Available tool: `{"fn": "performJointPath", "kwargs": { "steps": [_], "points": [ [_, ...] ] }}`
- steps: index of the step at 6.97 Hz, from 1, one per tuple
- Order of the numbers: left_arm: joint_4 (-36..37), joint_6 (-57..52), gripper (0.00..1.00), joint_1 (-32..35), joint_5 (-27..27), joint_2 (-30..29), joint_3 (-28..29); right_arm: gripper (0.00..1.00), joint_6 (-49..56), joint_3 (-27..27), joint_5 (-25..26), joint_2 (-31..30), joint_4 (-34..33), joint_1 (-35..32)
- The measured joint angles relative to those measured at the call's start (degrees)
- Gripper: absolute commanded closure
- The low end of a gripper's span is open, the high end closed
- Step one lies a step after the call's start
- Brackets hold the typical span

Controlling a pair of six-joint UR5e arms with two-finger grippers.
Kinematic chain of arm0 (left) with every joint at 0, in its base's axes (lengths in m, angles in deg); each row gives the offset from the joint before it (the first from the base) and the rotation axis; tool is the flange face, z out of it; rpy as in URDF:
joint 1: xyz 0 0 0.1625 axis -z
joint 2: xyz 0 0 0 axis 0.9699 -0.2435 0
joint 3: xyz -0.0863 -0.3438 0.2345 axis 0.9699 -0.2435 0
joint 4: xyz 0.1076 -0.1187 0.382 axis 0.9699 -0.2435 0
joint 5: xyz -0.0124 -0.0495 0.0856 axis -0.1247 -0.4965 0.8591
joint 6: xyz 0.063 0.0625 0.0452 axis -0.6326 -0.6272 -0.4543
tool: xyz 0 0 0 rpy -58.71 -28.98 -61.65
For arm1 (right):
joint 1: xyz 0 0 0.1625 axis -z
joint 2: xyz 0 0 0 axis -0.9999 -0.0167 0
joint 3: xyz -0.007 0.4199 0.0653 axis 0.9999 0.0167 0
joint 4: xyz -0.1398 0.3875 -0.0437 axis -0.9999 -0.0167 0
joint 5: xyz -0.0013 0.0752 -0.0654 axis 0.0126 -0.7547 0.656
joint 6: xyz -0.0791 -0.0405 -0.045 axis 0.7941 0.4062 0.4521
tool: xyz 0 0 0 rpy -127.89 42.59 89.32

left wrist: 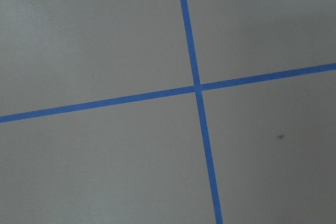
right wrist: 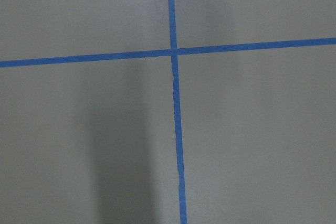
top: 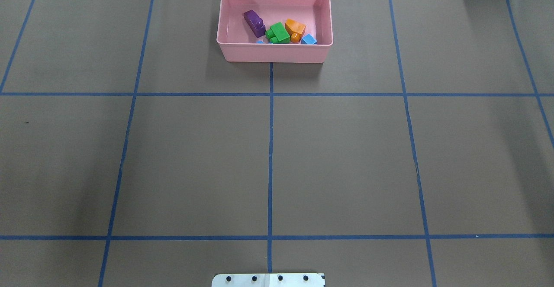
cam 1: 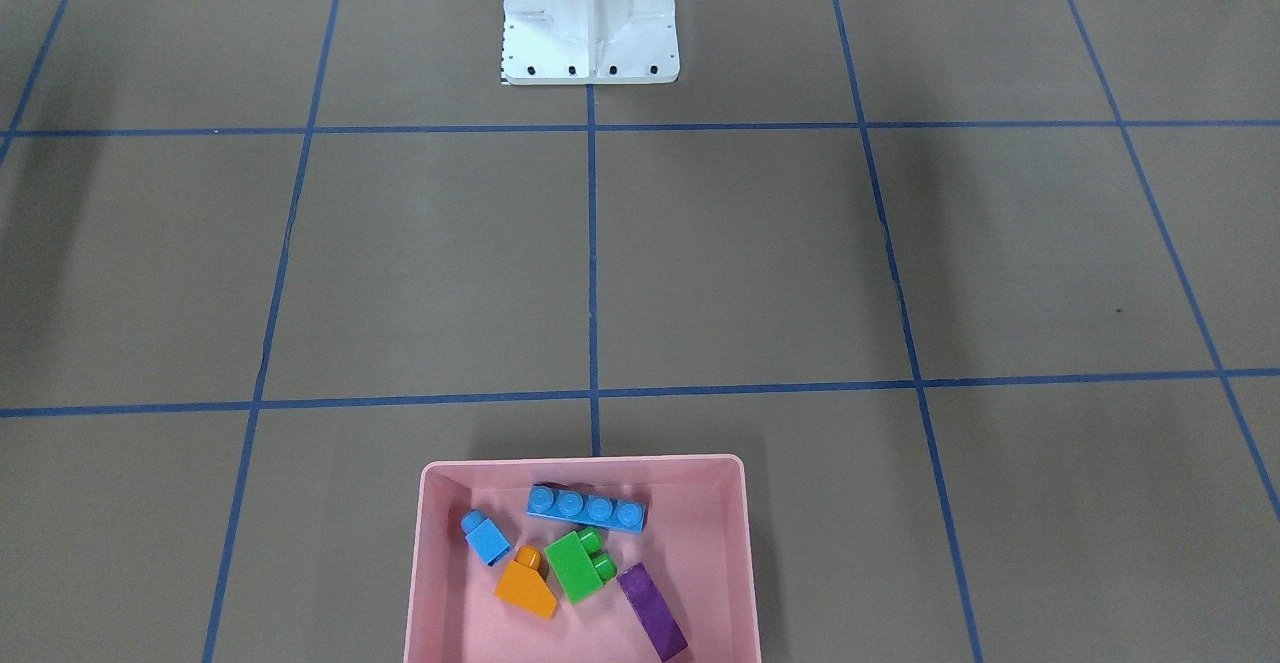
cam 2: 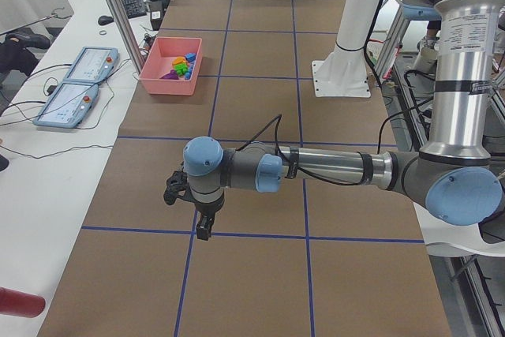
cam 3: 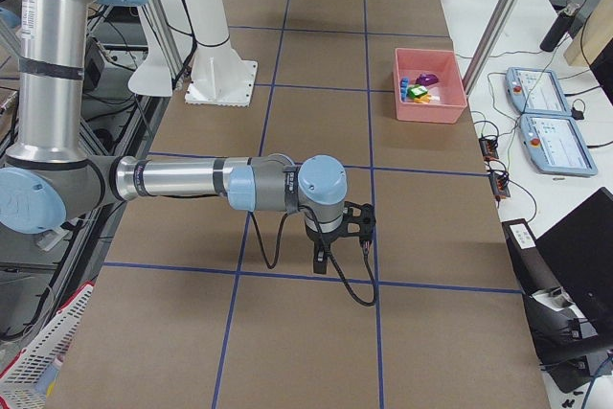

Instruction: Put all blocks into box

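The pink box [cam 1: 580, 461] stands at the table's edge far from the robot's base, also in the overhead view [top: 275, 53]. All five blocks lie inside it: long blue four-stud [cam 1: 587, 508], tiny blue [cam 1: 486, 537], orange sloped [cam 1: 527, 586], green [cam 1: 577, 563] and long purple [cam 1: 652, 611]. In the overhead view the box's near wall mostly hides the long blue one. My left gripper [cam 2: 189, 209] and right gripper [cam 3: 340, 241] hang over bare table far from the box, seen only in the side views. I cannot tell whether they are open or shut. Nothing shows in them.
The white pedestal base [cam 1: 590, 18] stands at the robot's side of the table. Blue tape lines [top: 270, 148] grid the brown surface. A side bench holds two teach pendants [cam 2: 75, 84] beside the box's end of the table.
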Motion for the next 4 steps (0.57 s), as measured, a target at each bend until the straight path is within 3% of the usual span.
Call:
{"fn": "performJointPath", "kwargs": {
  "steps": [4],
  "points": [
    [0.00,0.10,0.00,0.00,0.02,-0.74,0.03,0.00,0.00,-0.18,-0.06,0.03,0.00,0.00]
  ]
}}
